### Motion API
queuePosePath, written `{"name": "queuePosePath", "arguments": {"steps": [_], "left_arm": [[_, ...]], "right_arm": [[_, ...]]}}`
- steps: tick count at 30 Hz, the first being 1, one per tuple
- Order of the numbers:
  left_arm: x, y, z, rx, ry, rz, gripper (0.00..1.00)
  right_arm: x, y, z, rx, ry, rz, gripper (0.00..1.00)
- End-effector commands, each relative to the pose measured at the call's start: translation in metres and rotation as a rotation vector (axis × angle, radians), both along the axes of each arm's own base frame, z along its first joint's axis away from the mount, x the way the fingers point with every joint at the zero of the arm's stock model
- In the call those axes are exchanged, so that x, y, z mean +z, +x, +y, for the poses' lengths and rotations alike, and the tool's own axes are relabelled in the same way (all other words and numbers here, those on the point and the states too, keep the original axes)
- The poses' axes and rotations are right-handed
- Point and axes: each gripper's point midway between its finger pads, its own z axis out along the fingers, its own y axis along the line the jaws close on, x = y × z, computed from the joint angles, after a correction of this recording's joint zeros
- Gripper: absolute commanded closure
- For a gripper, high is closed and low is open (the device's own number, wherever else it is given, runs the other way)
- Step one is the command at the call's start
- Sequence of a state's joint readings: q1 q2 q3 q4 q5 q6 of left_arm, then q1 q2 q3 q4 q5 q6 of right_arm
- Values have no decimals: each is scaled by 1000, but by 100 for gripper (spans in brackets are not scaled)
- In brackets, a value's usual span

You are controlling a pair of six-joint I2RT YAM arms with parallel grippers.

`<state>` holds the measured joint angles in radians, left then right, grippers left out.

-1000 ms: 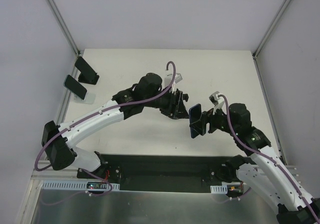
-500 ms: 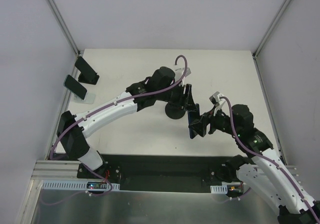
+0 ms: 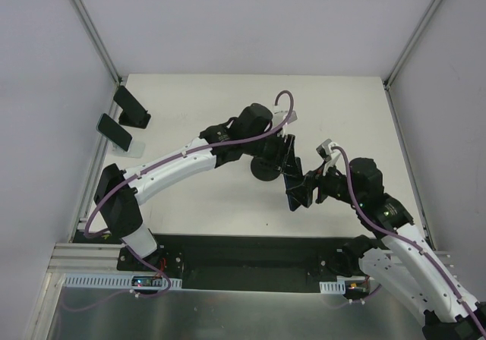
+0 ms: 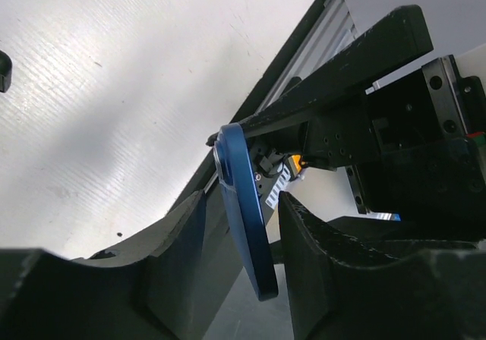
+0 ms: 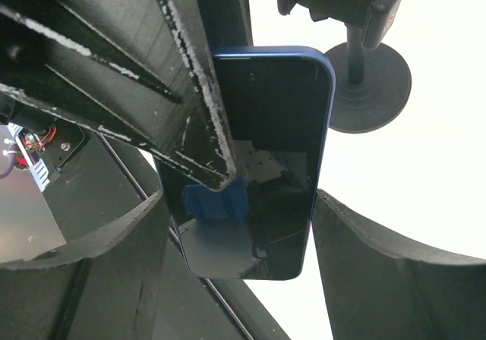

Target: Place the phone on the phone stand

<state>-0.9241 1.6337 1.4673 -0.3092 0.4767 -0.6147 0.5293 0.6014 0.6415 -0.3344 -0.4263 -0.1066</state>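
While right gripper [image 3: 306, 190] clamps phone [image 5: 281, 127], left gripper [image 4: 243, 203] straddles it

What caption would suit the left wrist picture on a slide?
Edge-on blue phone between the jaws of the left gripper, with the white table behind.

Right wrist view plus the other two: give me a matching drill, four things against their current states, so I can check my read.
Things:
1. phone
2. phone stand
3. left gripper
4. right gripper

States:
A. open, straddling the phone's thin edge
B. clamped on the phone's long sides
C. blue-rimmed, held off the table
D. standing on its round base on the table

Pairs: 1-C, 2-D, 3-A, 4-B.
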Motion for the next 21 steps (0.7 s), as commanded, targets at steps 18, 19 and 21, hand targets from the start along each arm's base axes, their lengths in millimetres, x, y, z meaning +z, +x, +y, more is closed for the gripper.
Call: {"name": "queuePosePath", "arguments": {"steps": [18, 19, 21], "left_arm": [[88, 11, 122, 139, 48, -735, 100], [90, 13, 133, 172, 61, -765, 100], [93, 12, 160, 237, 89, -832, 100]], "right_arm": [[-10, 58, -67, -517, -240, 69, 4], [-4, 61, -65, -518, -234, 65, 4], [-4, 64, -52, -456, -236, 81, 2]]}}
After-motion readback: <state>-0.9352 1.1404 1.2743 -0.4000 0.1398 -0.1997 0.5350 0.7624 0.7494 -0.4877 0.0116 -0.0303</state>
